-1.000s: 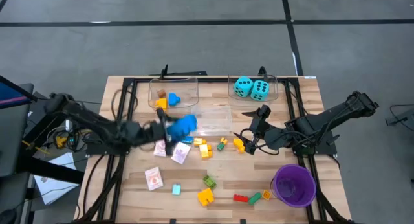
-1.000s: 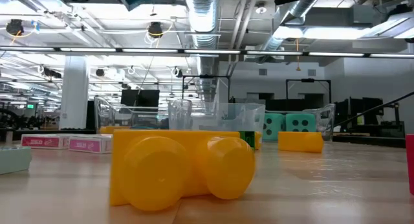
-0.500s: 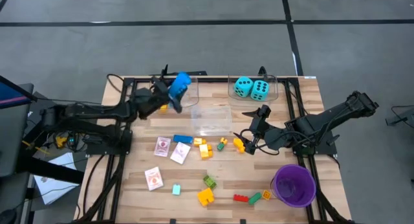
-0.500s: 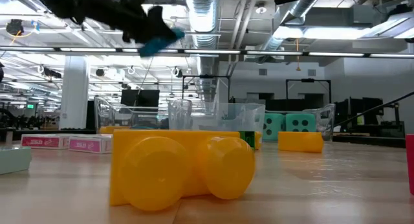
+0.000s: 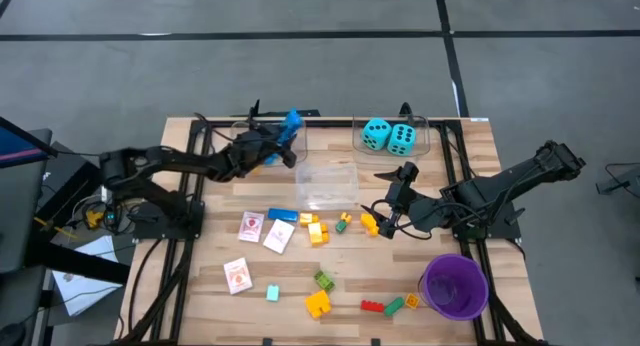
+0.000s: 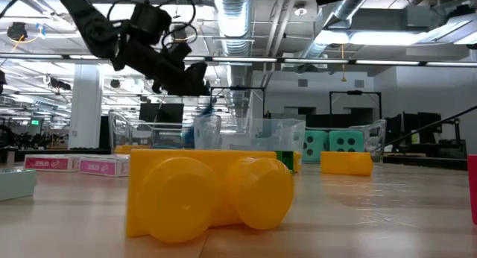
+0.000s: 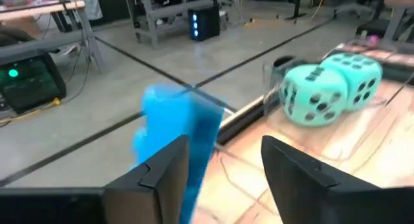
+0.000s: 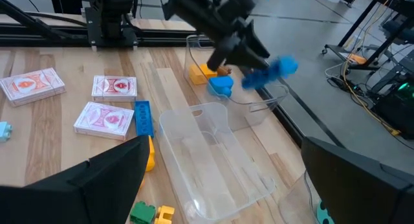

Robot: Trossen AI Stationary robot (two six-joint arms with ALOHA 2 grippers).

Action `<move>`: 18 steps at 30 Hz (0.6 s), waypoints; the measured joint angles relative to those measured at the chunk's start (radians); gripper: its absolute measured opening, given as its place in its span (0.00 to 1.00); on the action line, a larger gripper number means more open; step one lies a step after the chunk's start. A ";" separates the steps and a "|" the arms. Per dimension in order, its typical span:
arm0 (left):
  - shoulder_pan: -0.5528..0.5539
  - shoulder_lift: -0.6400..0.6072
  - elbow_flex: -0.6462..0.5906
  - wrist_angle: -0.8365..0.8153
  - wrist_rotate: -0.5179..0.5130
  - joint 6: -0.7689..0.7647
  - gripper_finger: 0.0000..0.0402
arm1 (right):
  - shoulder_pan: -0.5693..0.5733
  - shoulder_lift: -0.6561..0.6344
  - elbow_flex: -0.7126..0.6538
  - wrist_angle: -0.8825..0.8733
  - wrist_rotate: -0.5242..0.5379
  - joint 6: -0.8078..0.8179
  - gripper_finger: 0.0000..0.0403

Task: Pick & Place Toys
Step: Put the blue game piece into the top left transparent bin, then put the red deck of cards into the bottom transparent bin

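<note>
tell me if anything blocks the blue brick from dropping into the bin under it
Nothing visible does. The left gripper holds the blue brick above the back left clear bin, whose top is open. Only a yellow brick, a blue brick and a brown piece lie inside it.

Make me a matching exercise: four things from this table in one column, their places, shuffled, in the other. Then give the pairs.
Things:
1. dice
2. purple cup
3. blue brick
4. middle bin

Places:
A. in the left gripper, above the far left bin
B. lying empty mid-table
C. in the far right bin
D. near right corner of the table

Pairs: 1-C, 2-D, 3-A, 4-B
</note>
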 joint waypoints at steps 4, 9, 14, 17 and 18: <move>0.010 0.049 0.000 0.011 -0.001 -0.023 0.39 | 0.000 0.000 0.000 0.000 0.000 0.000 0.98; 0.007 0.066 0.000 0.013 -0.001 -0.033 0.33 | 0.000 0.000 0.000 0.000 0.000 0.000 0.98; 0.002 0.065 0.000 0.021 0.018 -0.033 0.29 | 0.000 0.000 0.000 0.000 0.000 0.000 0.98; 0.002 0.065 0.000 0.020 0.038 -0.033 0.27 | 0.000 0.000 0.000 0.000 0.000 0.000 0.98; 0.002 0.065 0.000 0.021 0.040 -0.033 0.27 | 0.000 0.000 0.000 0.000 0.000 0.000 0.98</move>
